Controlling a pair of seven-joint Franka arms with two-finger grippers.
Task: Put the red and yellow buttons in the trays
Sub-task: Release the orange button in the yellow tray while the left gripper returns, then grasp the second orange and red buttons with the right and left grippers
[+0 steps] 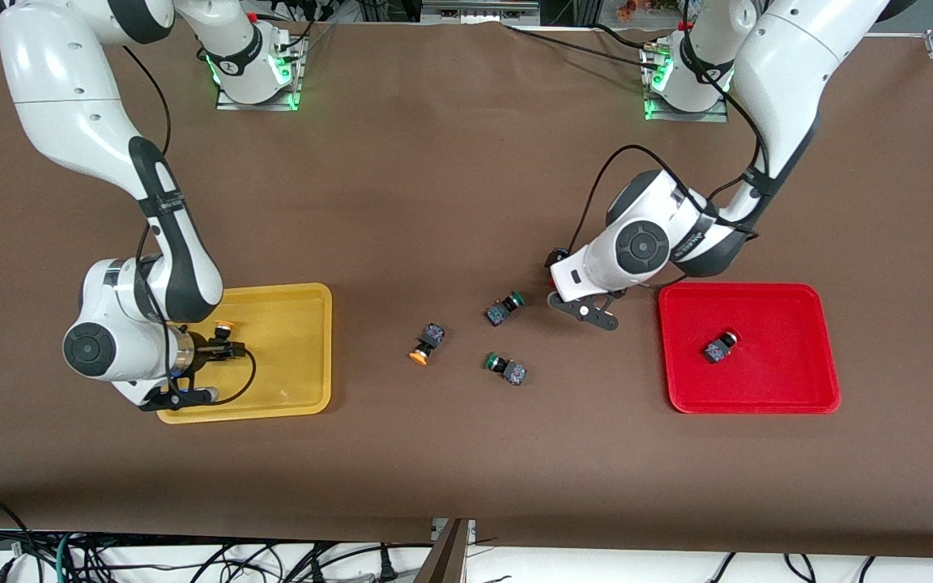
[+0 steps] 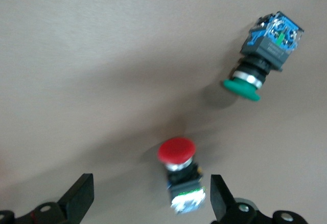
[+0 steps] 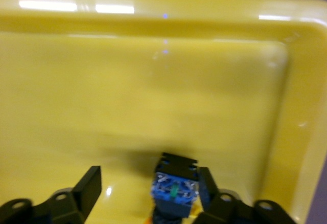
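My right gripper (image 1: pixel 226 340) is low over the yellow tray (image 1: pixel 296 356), open. A yellow button (image 3: pixel 173 191) lies in the tray (image 3: pixel 153 81) between its fingers, against one finger (image 3: pixel 207 183); its orange cap shows in the front view (image 1: pixel 224 327). My left gripper (image 1: pixel 552 275) is open, low over the table beside the red tray (image 1: pixel 790 389). A red button (image 2: pixel 180 170) lies on the table between its fingers (image 2: pixel 82 193). A second red button (image 1: pixel 721 346) lies in the red tray. A second yellow button (image 1: pixel 426 343) lies on the table's middle.
Two green-capped buttons lie on the table's middle: one (image 1: pixel 504 308) close to my left gripper, also in the left wrist view (image 2: pixel 263 55), the other (image 1: pixel 505 368) nearer the front camera. Cables hang below the table's front edge.
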